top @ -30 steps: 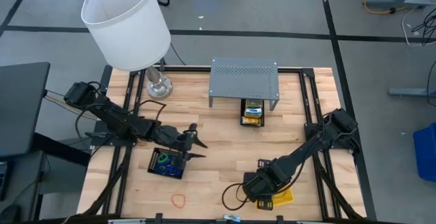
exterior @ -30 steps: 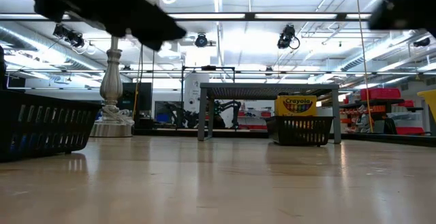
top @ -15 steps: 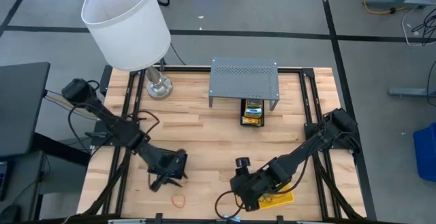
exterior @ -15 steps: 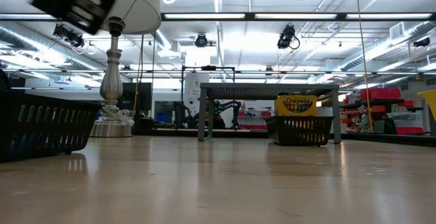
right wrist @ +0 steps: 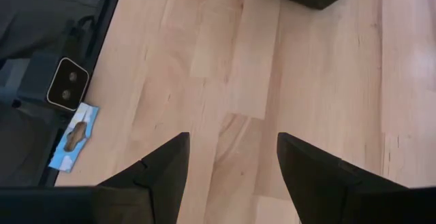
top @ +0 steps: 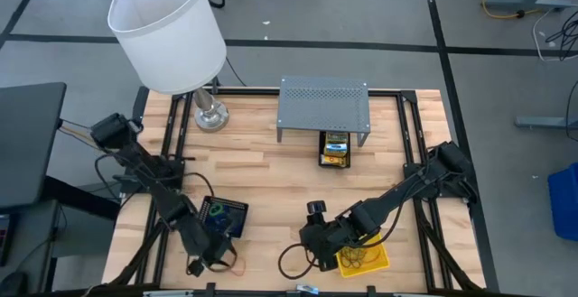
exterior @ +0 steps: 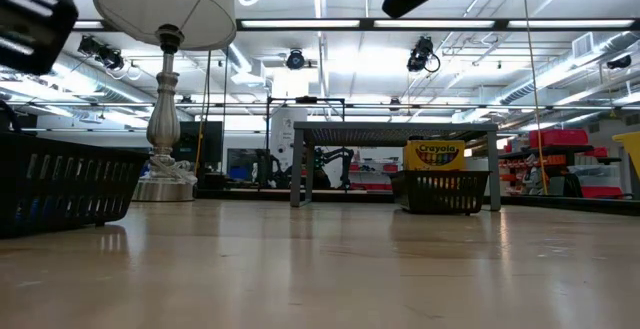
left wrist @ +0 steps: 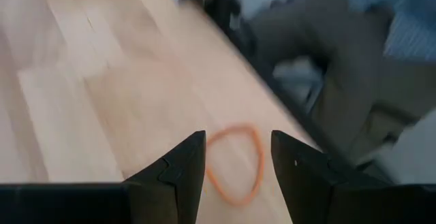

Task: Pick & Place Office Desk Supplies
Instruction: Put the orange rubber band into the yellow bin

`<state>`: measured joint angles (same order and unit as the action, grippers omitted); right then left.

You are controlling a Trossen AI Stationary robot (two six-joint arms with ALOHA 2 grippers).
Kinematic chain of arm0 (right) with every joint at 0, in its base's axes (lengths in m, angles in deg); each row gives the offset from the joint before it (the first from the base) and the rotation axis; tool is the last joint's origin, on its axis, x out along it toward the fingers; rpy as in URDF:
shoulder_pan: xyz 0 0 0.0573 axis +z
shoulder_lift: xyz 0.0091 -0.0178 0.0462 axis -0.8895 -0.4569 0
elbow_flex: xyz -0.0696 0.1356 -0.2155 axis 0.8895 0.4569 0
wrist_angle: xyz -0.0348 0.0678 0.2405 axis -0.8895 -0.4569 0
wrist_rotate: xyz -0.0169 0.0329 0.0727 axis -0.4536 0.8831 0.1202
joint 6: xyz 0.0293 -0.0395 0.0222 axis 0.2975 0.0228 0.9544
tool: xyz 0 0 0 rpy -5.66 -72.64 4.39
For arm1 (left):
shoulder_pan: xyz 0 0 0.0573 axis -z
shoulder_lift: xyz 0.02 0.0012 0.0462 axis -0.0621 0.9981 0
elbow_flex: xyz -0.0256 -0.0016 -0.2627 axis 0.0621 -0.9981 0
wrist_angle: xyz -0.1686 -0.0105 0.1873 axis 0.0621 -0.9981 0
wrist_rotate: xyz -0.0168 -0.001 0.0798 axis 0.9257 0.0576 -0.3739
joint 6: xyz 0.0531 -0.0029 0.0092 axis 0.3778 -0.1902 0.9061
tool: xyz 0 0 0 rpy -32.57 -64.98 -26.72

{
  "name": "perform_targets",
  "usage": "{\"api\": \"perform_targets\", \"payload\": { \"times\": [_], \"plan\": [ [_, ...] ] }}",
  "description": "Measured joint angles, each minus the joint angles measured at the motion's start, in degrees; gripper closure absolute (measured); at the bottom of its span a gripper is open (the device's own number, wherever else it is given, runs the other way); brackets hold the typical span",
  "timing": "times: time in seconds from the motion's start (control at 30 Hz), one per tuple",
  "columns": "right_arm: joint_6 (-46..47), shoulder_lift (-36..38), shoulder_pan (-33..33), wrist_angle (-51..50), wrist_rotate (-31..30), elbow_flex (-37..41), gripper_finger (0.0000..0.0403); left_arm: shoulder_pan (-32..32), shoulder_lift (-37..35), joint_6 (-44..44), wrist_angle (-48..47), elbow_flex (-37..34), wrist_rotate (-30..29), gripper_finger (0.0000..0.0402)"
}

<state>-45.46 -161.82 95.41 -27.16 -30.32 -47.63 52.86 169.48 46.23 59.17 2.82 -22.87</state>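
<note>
— Two fingers of your left gripper (left wrist: 233,173) stand apart with the orange rubber band (left wrist: 235,161) lying flat on the wood between their tips. It holds nothing yet.

— Where is that band, exactly?

— Just past the black mesh tray (top: 224,216), on the side away from the lamp (top: 168,32), near the table's front edge. That tray already holds a blue and a green loop.

— How should I take it?

— Come straight down so one finger lands inside the loop and the other outside, then close on one strand. You will likely need the tips pressed to the wood, since so thin a band slips under them. Lift slowly and check it hangs from the fingers.

— And the right gripper (right wrist: 231,173)?

— Its fingers are open and empty, over bare wood between the mesh tray and the yellow tray (top: 366,258). Leave it there, clear of your path.
</note>
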Motion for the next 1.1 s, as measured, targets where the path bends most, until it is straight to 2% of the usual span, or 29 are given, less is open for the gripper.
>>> {"api": "perform_targets", "payload": {
  "times": [0.23,0.33,0.83,1.1],
  "plan": [
    [0.08,0.00,0.00,-0.42,0.03,0.00,0.0171,-0.24,8.16,8.79,-17.39,10.44,0.63,0.0227],
    [0.50,0.00,0.00,-0.42,0.04,0.00,0.0171,-0.90,10.70,11.57,-21.14,13.84,0.66,0.0227],
    [0.49,0.00,0.32,-0.48,0.18,0.00,0.0172,-5.00,19.80,19.39,-20.75,19.57,8.62,0.0230],
    [0.66,0.00,0.74,-0.48,0.20,0.00,0.0172,-5.70,22.51,18.58,-20.40,19.79,8.19,0.0251]
  ]
}}
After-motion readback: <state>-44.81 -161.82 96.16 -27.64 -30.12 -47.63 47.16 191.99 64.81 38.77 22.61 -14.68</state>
